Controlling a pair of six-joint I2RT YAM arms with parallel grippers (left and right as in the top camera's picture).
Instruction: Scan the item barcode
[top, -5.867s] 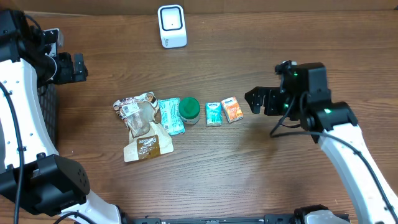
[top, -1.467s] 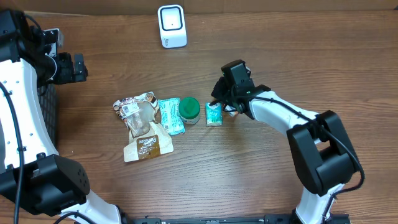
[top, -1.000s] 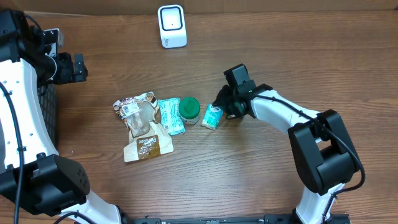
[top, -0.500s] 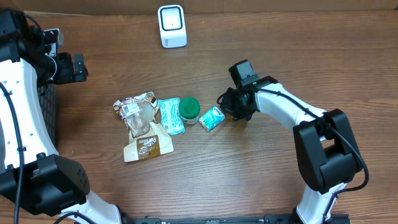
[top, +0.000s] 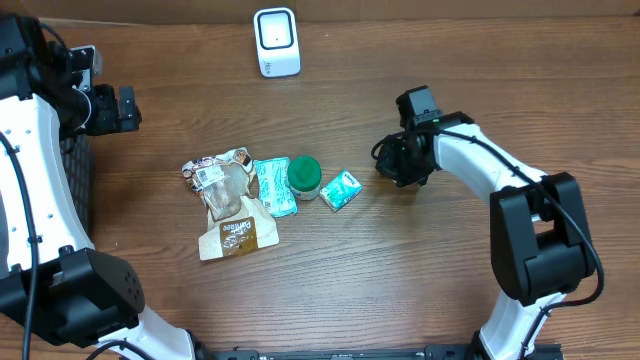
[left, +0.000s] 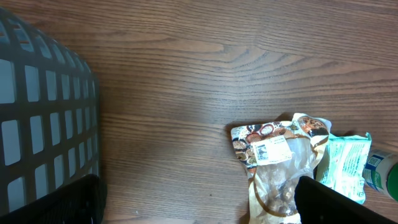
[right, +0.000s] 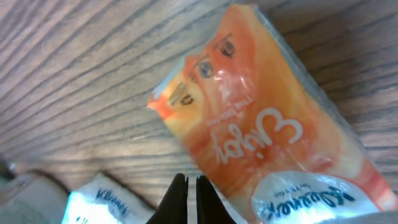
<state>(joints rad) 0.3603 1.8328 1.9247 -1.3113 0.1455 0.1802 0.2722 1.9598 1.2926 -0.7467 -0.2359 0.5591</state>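
An orange tissue pack (right: 261, 130) fills the right wrist view, tilted and close to the camera. My right gripper (right: 188, 180) is shut, its tips pinching the pack's lower left edge. In the overhead view the right gripper (top: 400, 168) hangs right of the row of items and hides the orange pack. A teal tissue pack (top: 341, 189) lies askew on the table to its left, and shows again as the teal tissue pack (right: 93, 202) low in the right wrist view. The white scanner (top: 276, 42) stands at the far edge. My left gripper (top: 125, 108) is open at the far left, holding nothing.
A clear snack bag (top: 225, 195), a teal pouch (top: 272, 185) and a green-lidded jar (top: 304, 176) lie in a row. A dark basket (left: 37, 124) stands at the left edge, and the snack bag (left: 277, 155) shows beside my left gripper (left: 199, 205).
My right gripper closed in on the orange pack, knocked the teal pack askew, then drew back to the right with the orange pack. The left arm has not moved.
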